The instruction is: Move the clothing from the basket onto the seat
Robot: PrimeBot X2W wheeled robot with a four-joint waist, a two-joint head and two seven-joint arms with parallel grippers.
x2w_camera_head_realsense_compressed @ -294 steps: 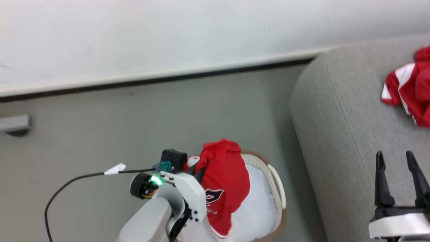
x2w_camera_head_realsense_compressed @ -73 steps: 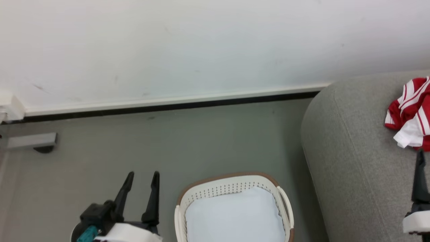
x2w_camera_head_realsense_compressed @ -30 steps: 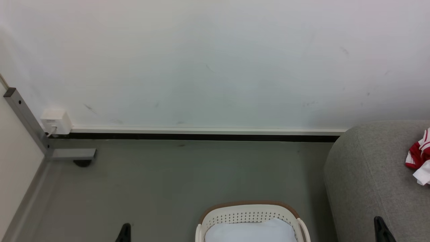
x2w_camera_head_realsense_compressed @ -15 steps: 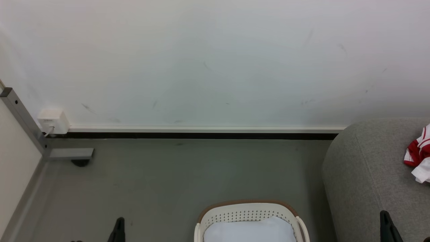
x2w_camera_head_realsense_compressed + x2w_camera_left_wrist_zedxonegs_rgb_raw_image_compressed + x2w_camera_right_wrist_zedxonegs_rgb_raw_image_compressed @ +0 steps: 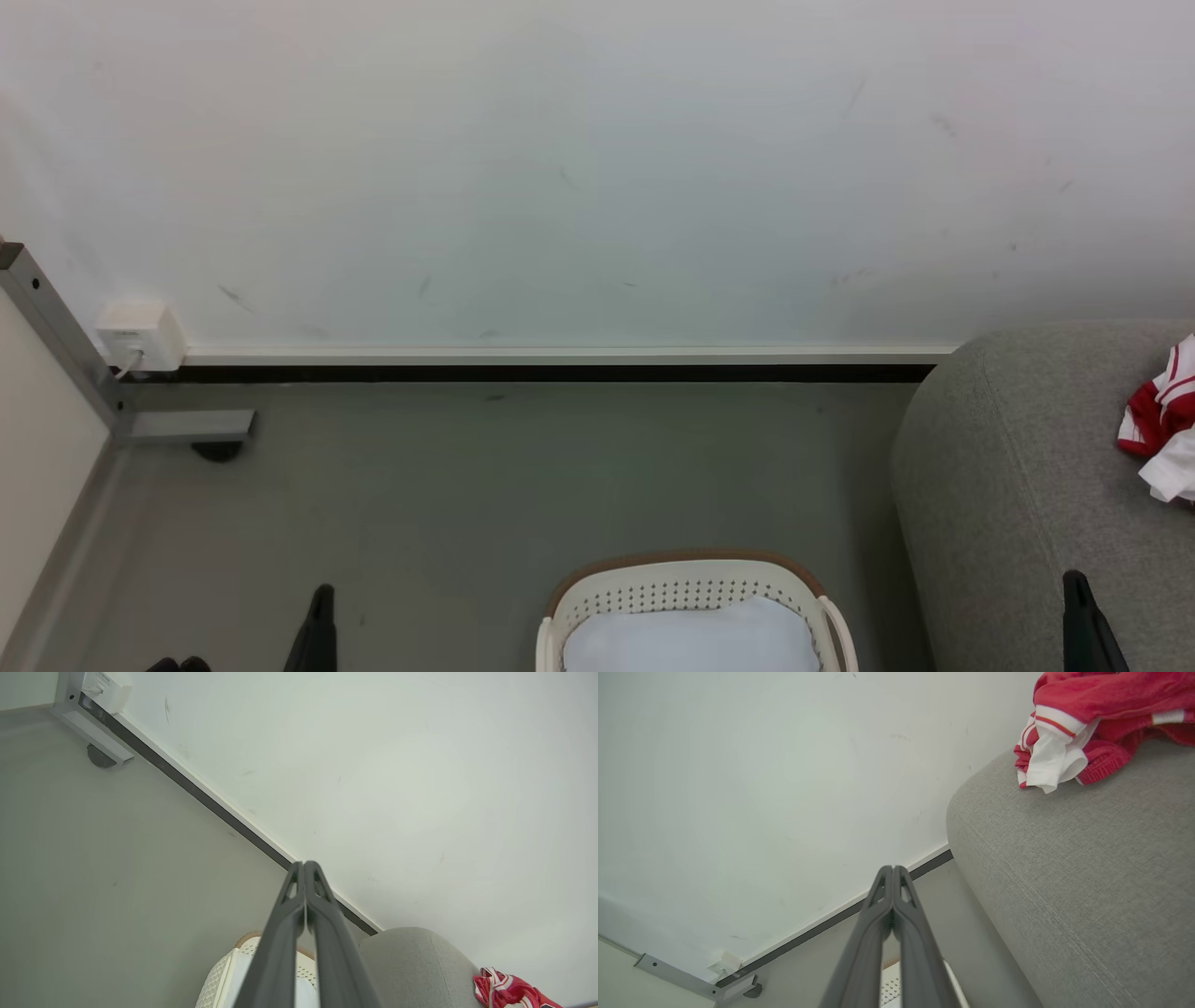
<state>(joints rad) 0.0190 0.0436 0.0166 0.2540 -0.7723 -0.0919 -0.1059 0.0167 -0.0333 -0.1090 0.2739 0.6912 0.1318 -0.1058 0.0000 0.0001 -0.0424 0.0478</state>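
The red and white clothing [image 5: 1160,432] [image 5: 1083,728] [image 5: 507,991] lies bunched on the grey seat [image 5: 1018,504] [image 5: 1073,868] [image 5: 416,966] at the right. The cream basket [image 5: 691,597] with its brown rim stands on the floor at the bottom centre, holding only a pale white liner; its edge also peeks out as the basket [image 5: 224,980] [image 5: 889,989] behind each wrist's fingers. My left gripper [image 5: 322,616] [image 5: 304,865] is shut on nothing, to the left of the basket. My right gripper [image 5: 1078,602] [image 5: 893,869] is shut and empty, over the seat's near part.
A white wall with a black baseboard [image 5: 560,373] runs across the back. A grey metal leg with a foot [image 5: 187,427] and a white socket box [image 5: 140,336] stand at the far left. Grey floor [image 5: 467,504] lies open between wall and basket.
The head camera has tilted up, so the picture shifted a lot. Both gripper tips show lower, at the bottom edge. The clothing is no longer in the basket.
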